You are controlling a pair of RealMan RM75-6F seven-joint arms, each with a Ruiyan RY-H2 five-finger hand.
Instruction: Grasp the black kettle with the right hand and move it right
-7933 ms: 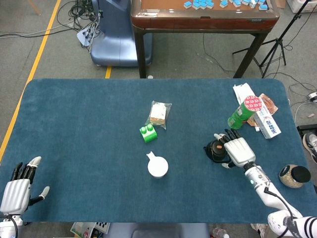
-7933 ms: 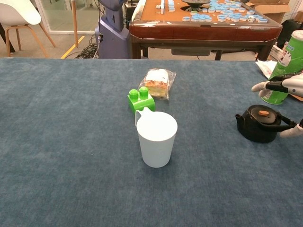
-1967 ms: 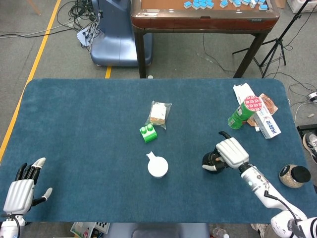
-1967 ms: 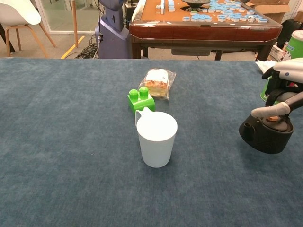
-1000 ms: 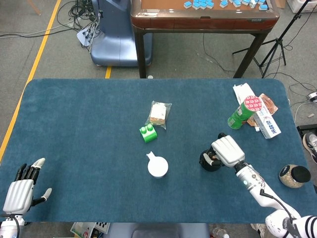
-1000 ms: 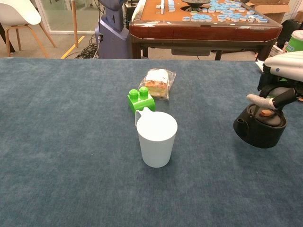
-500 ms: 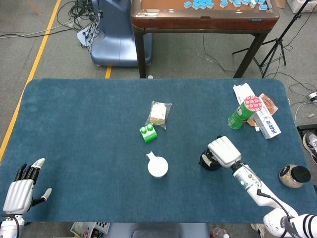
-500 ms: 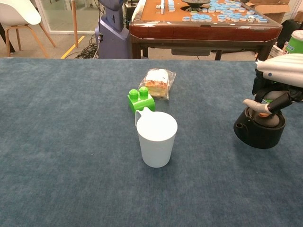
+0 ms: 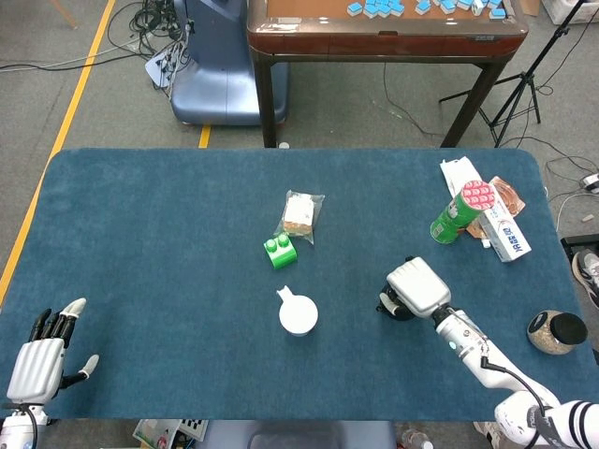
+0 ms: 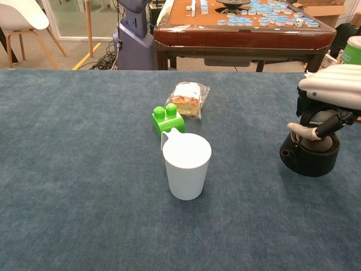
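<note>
Black and squat, the round-bodied kettle (image 10: 309,153) sits on the blue carpeted counter (image 9: 168,243), toward its right side and well clear of the white plastic cup (image 10: 186,164) at centre. My right hand (image 10: 326,96) is over its top, with fingers curled down around the handle and lid area; from the chest view I read it as clamped on the kettle, though the head view hides the contact under the back of the hand (image 9: 415,287). Whether the base is on the cloth or just off it I cannot tell.

I judge this to be the grasp stage, with the carry to the right not yet made. Next I need to confirm a firm hold, raise the kettle a little so it does not drag on the cloth, then sweep right. The green cylindrical can with a red lid (image 9: 459,213) and the flat packets beside it lie further back on that side, so I want to keep the path nearer the front edge.

My left hand (image 9: 37,360) hovers over the counter's near left corner, fingers spread, holding nothing.
</note>
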